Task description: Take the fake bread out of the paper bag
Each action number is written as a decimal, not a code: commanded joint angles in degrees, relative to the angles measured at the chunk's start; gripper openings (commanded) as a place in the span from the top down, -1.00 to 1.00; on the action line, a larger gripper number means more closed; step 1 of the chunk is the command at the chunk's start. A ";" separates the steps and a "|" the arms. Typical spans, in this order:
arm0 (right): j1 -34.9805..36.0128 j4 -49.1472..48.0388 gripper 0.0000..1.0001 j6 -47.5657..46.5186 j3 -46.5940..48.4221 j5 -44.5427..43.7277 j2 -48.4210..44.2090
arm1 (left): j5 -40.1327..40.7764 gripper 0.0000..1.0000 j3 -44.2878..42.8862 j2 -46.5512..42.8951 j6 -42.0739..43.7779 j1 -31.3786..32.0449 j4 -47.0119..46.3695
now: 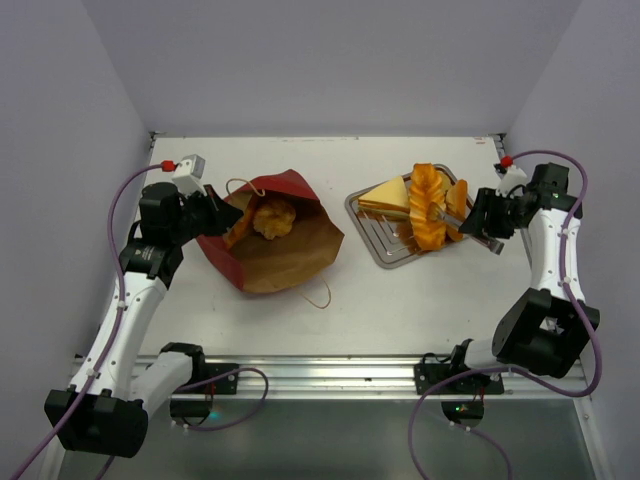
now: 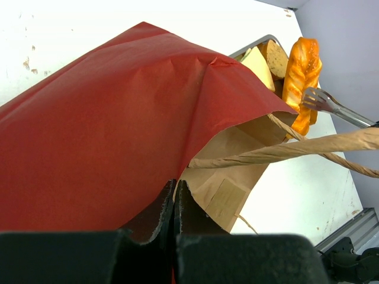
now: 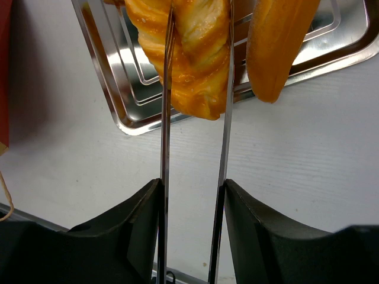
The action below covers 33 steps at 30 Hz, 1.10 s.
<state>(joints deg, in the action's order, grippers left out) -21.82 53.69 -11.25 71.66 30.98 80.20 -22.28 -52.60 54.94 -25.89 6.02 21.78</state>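
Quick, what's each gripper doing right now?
Left gripper: closed on the paper bag rim.
Right gripper: partly open around the metal tongs, which pinch the braided loaf.

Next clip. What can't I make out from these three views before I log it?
Left wrist: the red wall of the paper bag hides its inside; the top view shows two bread pieces at the mouth, nothing deeper.
Right wrist: the tips of the tongs are cut off by the top edge, beside the braided loaf.
Right wrist: whether that loaf touches the tray or hangs above it.
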 commanded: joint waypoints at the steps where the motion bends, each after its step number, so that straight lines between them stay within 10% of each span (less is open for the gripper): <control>1: -0.50 -2.54 0.01 -0.71 3.05 2.68 -2.25 | -0.22 1.00 -1.54 -0.62 1.19 -0.13 -0.25; 33: -0.59 -3.51 0.02 -4.04 2.96 11.62 -4.97 | -1.09 1.00 -2.33 -0.71 1.72 -0.13 0.10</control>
<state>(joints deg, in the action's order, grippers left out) -22.20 51.83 -12.40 72.23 35.75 79.20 -22.33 -52.75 54.94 -25.80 6.02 21.98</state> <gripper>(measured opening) 0.499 0.007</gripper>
